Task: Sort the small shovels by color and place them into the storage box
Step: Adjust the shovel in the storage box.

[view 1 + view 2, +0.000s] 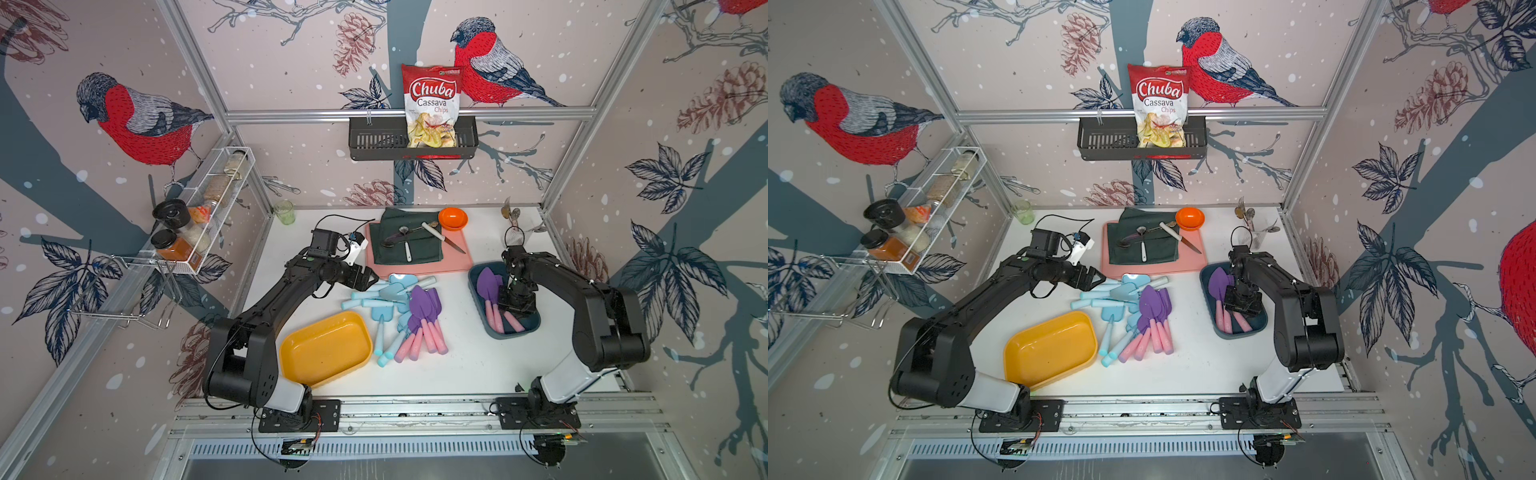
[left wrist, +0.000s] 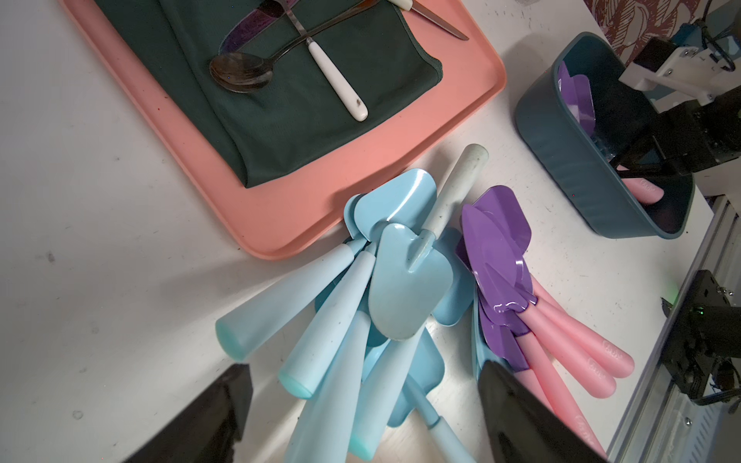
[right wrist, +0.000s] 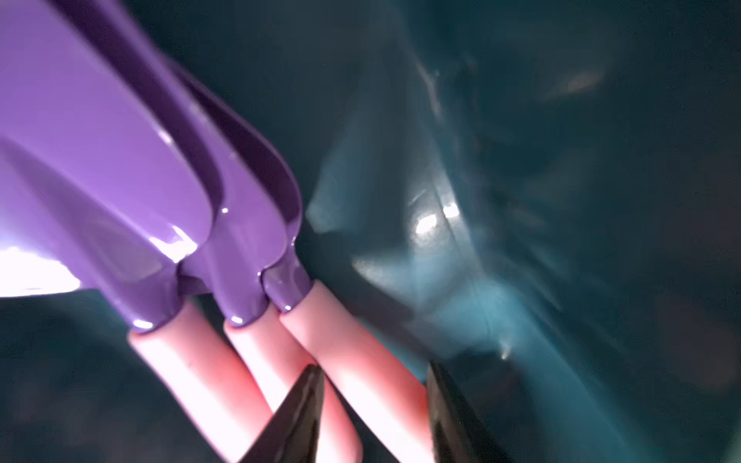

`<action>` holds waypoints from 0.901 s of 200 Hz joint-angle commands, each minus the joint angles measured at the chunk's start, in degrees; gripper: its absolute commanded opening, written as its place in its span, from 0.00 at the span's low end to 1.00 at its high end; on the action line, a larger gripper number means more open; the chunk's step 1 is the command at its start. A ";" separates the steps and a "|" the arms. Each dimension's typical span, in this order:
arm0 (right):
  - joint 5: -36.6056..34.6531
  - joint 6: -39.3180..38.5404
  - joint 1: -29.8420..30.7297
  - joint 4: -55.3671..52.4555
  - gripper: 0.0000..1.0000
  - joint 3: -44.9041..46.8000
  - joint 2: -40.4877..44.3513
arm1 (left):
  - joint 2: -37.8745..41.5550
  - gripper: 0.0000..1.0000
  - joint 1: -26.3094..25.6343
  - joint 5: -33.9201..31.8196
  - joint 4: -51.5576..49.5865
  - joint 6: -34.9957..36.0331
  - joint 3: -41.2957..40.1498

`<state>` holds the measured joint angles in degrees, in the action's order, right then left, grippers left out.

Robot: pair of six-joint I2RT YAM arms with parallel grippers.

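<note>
Sorting status

Tabletop [image 1: 478, 365] carries teal box [image 1: 472, 282] w/ 3 purple/pink shovels [image 3: 160, 180] inside; mixed shovel pile [image 1: 399, 299] beside box. L gripper [image 2: 363, 366] wide, at pile's far side from box. R gripper [image 3: 375, 364] inside box, straddling pink handle [image 3: 341, 332]; grip can't tell.

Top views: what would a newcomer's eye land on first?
A heap of small shovels, light blue and purple-pink, lies in the middle of the table. At right, the right pincer reaches into the teal box, straddling one pink handle among the purple shovels there. The yellow box, front left, is empty.
</note>
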<state>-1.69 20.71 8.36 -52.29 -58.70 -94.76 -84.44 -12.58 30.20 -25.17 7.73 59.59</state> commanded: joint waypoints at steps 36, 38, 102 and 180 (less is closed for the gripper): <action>-3.59 -1.08 1.03 1.13 0.53 0.34 -0.55 | 0.25 0.92 0.12 1.04 0.30 0.28 -0.08; -3.65 -1.06 1.09 1.18 0.53 0.34 -0.59 | 0.25 0.92 0.10 1.01 0.30 0.27 -0.07; -4.45 -1.73 3.12 1.75 0.44 0.43 -0.84 | 0.55 0.92 0.12 0.99 0.54 0.32 -0.50; -5.99 -0.97 4.74 -1.12 0.26 -2.18 1.26 | 0.68 0.92 0.10 1.01 0.64 0.27 -0.73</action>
<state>-5.96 19.33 13.08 -51.48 -59.81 -94.61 -83.96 -12.58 30.22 -25.12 7.70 58.94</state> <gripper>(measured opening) 0.271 0.920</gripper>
